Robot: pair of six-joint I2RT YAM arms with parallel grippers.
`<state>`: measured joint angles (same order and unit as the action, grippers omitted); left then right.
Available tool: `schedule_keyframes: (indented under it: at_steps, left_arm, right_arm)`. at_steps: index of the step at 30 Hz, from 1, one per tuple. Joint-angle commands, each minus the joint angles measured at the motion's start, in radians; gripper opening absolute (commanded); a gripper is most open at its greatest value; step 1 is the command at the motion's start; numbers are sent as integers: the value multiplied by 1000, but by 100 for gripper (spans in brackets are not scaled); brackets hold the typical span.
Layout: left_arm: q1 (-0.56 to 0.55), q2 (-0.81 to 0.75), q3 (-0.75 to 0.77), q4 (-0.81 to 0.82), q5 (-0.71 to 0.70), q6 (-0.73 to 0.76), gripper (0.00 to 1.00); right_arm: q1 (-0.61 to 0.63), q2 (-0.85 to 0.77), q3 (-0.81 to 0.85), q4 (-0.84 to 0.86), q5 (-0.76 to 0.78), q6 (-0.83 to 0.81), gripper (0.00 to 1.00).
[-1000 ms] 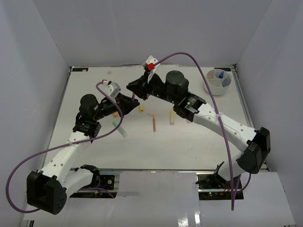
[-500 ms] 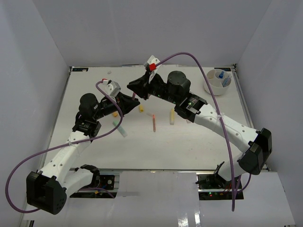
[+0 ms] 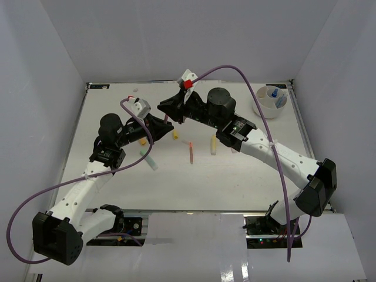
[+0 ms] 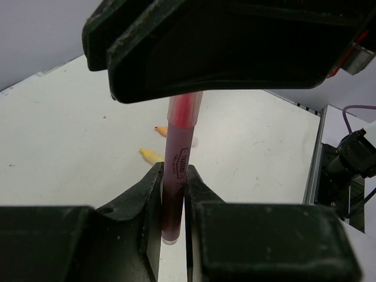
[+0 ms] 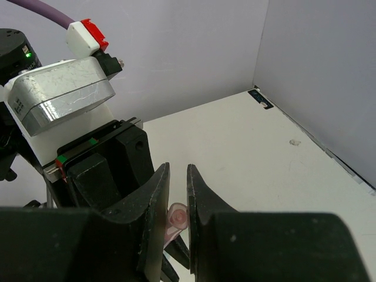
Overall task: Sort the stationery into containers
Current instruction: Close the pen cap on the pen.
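A pink pen (image 3: 167,119) hangs above the table between my two grippers. In the left wrist view my left gripper (image 4: 174,176) is shut on the pen's lower barrel (image 4: 178,170), and the pen stands upright. Its top runs up into the right gripper's black jaws (image 4: 235,47). In the right wrist view my right gripper (image 5: 178,176) is closed on the pen's round pink end (image 5: 178,218), with the left gripper (image 5: 111,176) just behind it. The round white tub (image 3: 261,108) stands at the far right with a blue-capped bottle (image 3: 274,94) inside.
On the table below lie a yellow highlighter (image 3: 214,145), an orange pen (image 3: 191,153), a green pen (image 3: 148,158), a yellow eraser (image 3: 174,134) and an orange eraser (image 3: 143,141). Purple cables loop over both arms.
Both arms have shifted very slightly, with the pink pen still between the two grippers. Nothing on the table has moved.
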<state>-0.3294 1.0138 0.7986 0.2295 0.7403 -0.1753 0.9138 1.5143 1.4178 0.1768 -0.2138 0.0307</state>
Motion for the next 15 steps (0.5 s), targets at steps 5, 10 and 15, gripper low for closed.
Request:
schedule_keyframes:
  at_steps: [5, 10, 15]
  left_arm:
    - [24, -47, 229, 438, -187, -55, 0]
    - [23, -64, 197, 409, -125, -44, 0]
    - [24, -89, 127, 390, -36, -12, 0]
  right_arm:
    - [53, 142, -155, -643, -223, -26, 8]
    - [48, 127, -154, -628, -213, -55, 8]
    - [43, 86, -131, -565, -179, -40, 8]
